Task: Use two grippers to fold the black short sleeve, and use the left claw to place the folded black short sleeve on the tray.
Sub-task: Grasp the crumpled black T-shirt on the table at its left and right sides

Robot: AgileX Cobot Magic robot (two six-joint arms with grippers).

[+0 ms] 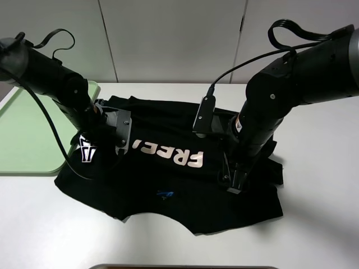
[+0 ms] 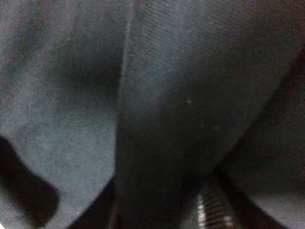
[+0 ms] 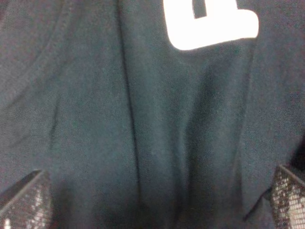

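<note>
I am holding my left gripper [image 1: 90, 152] over the left sleeve side of the black short sleeve [image 1: 168, 185], which is lying spread out on the white tabletop [image 1: 320, 224] with its pale letters [image 1: 174, 156] facing up. In the left wrist view a ridge of dark cloth is filling the frame, and I cannot tell whether that gripper is closed on it. I am holding my right gripper [image 3: 155, 205] over the right side of the black short sleeve, jaws standing wide apart, with cloth lying flat between the fingers [image 3: 24, 202]. The green tray [image 1: 28, 129] is sitting just beside the cloth, on its left in the high view.
</note>
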